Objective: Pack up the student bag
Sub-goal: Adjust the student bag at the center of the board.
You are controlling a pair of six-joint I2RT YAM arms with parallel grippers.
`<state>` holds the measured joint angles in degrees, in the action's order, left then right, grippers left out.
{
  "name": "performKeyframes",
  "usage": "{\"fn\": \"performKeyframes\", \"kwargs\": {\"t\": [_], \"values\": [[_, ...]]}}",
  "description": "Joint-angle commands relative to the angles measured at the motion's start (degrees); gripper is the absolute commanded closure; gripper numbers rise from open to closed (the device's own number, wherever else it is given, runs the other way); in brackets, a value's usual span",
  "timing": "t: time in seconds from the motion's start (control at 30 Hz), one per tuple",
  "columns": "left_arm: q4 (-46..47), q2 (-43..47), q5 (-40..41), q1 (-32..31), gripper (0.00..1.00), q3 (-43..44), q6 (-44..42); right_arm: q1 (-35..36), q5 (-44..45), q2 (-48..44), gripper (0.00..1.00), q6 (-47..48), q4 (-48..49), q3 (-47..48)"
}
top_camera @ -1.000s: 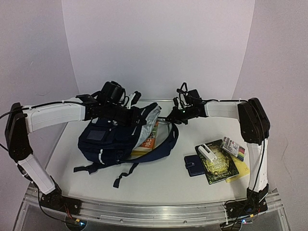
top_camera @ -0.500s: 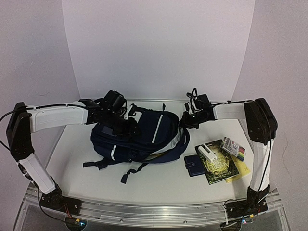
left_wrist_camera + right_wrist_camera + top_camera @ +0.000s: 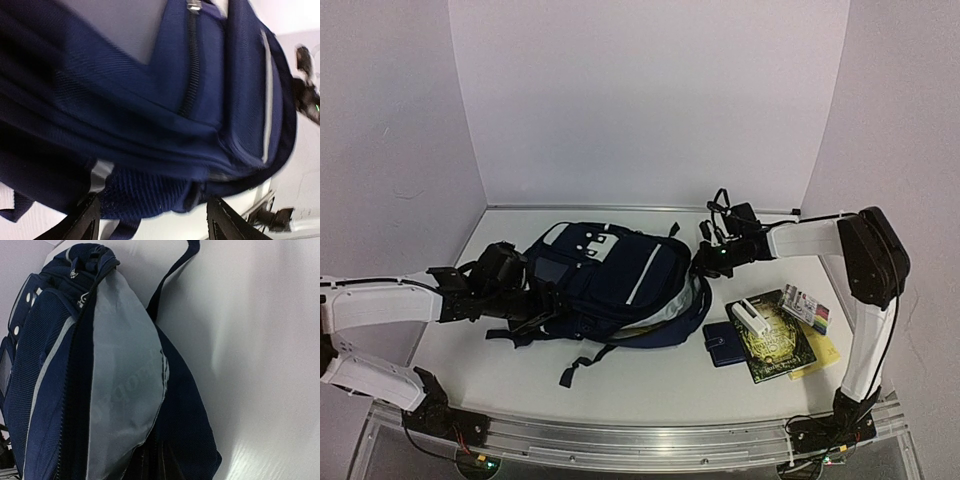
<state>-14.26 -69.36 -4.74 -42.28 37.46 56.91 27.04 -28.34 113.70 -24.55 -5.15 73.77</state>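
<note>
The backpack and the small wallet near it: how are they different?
The backpack is far larger than the wallet. The backpack bulges and gapes open, showing grey lining; the wallet lies flat and closed. The backpack has white stripes; the wallet looks plain. Both are navy.

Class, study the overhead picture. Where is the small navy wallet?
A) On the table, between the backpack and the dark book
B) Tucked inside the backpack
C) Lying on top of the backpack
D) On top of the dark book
A: the overhead view shows the navy wallet lying flat on the table, with the student bag on one side and the dark book on the other.
</note>
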Motion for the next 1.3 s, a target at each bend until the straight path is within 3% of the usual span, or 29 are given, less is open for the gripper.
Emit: {"fn": "performKeyframes", "kwargs": {"t": [0.0, 0.07, 0.27, 0.53, 0.63, 0.83, 1.0, 1.1, 1.27], "values": [[12.5, -5.4, -4.3, 8.5, 0.29, -2.7, 2.7, 5.2, -4.9, -4.7, 0.87, 2.3, 2.9, -1.9], [15.6, -9.6, -6.4, 11.4, 0.30, -1.1, 0.9, 6.4, -5.2, -5.6, 0.84, 2.8, 2.9, -3.1], [11.4, -20.0, -8.9, 18.1, 0.30, 11.0, -6.7, 12.1, -7.2, -8.4, 0.69, 6.8, 2.8, -6.5], [7.8, -26.3, -13.6, 28.0, 0.27, 20.5, -12.1, 19.2, -13.0, -11.5, 0.48, 11.0, 1.8, -5.6], [4.8, -25.1, -13.5, 29.5, 0.25, 22.8, -14.9, 18.8, -13.8, -14.9, 0.35, 14.7, -2.6, -3.8], [-0.4, -20.7, -18.1, 29.4, 0.21, 25.5, -22.3, 10.0, -15.4, -17.0, 0.26, 22.0, -14.0, -0.7], [-7.0, -18.4, -23.5, 26.5, 0.19, 28.6, -30.3, 4.8, -6.9, -11.5, 0.27, 36.9, -25.3, 5.8], [-9.1, -17.9, -23.9, 23.7, 0.18, 30.0, -31.7, 3.3, -6.5, -7.3, 0.31, 36.9, -25.6, 8.6], [-10.8, -17.9, -23.5, 21.2, 0.18, 29.6, -31.3, 4.0, -13.2, 0.8, 0.43, 33.8, -25.3, 12.2]]}}
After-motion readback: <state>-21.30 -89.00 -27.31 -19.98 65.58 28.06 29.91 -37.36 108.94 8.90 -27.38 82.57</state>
